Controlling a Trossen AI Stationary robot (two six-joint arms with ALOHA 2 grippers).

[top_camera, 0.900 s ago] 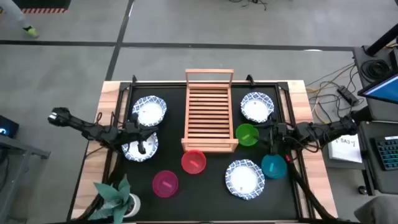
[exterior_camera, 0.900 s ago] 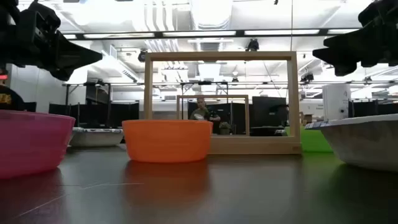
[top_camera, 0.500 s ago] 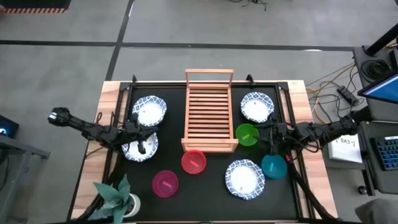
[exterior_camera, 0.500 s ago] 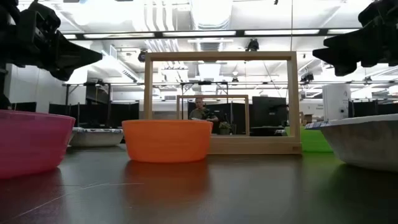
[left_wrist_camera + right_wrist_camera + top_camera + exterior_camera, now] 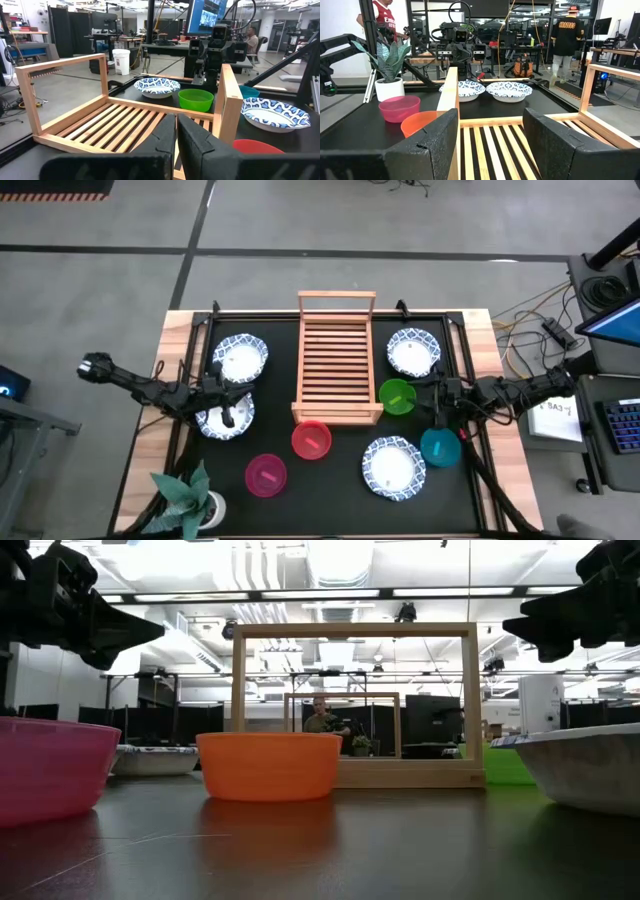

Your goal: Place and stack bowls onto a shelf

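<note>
The wooden slatted shelf (image 5: pixel 337 360) lies mid-table with equally tall frames at its near and far ends. Four white bowls with blue rims rest on the mat: two on the left (image 5: pixel 240 357) (image 5: pixel 225 417) and two on the right (image 5: pixel 413 352) (image 5: pixel 393 468). The green bowl (image 5: pixel 397 397) sits by the shelf's right near corner, with the teal bowl (image 5: pixel 440 447) nearer. The orange-red bowl (image 5: pixel 312 440) and the magenta bowl (image 5: pixel 266 475) sit in front of the shelf. My left gripper (image 5: pixel 177 120) is shut and raised over the nearer left white bowl. My right gripper (image 5: pixel 490 120) is open and raised beside the green bowl.
A potted plant (image 5: pixel 190 498) stands at the table's near left corner. The black mat (image 5: pixel 330 500) has bare room along its near edge. Cables and a keyboard (image 5: pixel 622 425) lie off the table's right side. People stand in the room behind the table.
</note>
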